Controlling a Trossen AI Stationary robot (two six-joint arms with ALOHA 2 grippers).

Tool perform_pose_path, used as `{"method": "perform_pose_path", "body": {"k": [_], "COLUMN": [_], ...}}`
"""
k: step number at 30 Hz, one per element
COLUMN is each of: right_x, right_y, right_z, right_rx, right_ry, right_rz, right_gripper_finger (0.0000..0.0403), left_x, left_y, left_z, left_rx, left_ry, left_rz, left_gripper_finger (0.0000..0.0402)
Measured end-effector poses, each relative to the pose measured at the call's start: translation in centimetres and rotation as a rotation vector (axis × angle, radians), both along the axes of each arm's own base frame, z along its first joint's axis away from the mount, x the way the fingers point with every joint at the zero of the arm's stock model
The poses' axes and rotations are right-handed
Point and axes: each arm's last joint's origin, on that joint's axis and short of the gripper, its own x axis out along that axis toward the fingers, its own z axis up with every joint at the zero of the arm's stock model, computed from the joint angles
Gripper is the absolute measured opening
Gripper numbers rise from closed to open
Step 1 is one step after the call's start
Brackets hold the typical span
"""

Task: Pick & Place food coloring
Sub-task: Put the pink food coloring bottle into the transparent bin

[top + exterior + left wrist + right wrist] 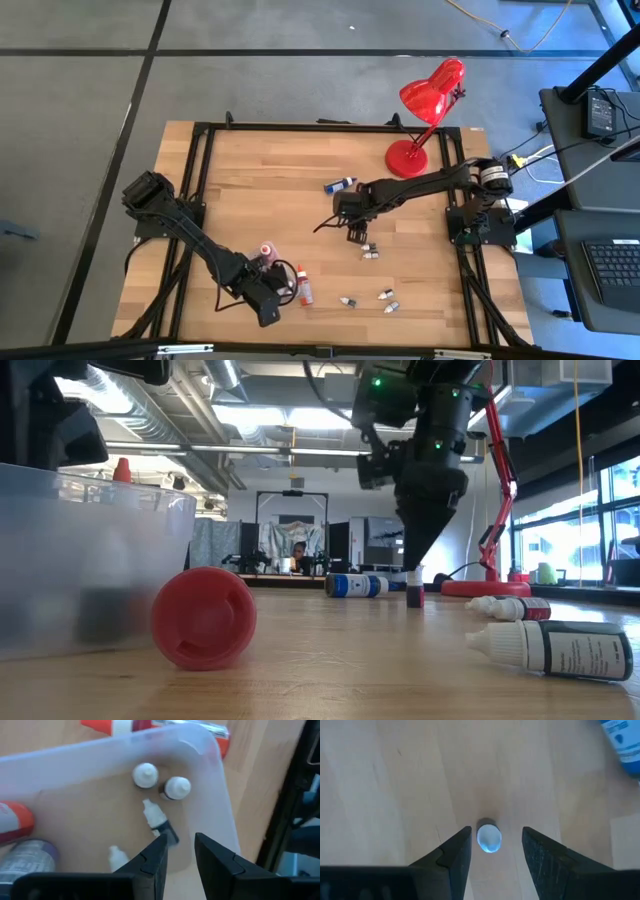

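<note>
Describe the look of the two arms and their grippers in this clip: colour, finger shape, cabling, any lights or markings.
Both arms are dark, nearly black, built of jointed segments with black cables trailing along them. The left gripper and the right gripper each have two matte black fingers, wedge-shaped and narrowing toward the tips. From table height, the right arm's wrist housing shows small green indicator lights. No readable markings can be made out.

bottle labels [580, 652] carry print, too small to read

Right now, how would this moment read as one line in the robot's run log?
left hand: open over clear tray | right hand: open, straddling upright bottle, not gripping | loose bottles: on table
</note>
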Motion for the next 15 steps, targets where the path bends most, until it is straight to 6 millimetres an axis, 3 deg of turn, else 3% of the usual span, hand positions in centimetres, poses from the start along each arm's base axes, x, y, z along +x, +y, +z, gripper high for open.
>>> {"method": "perform_pose_path", "body": {"k": [8,15], "right_x": [0.3,0.4], "right_y": [0.1,0.1], "right_z": [-1.8,-1.9], "right_rx": [0.012,0.011], "right_ry": [0.063,0.056], "right_rz": [0.015,0.022], "right_gripper_finger": [0.0172,0.0106], "left_x": [0.1,0.1], "left_y": [-0.2,-0.2], "left_z": [0.1,0.1], "left_rx": [-0.025,-0.026], "left_ry": [-0.006,-0.007], "left_rz": [-0.007,-0.008], "left_gripper_finger": [0.0097,0.0094]}}
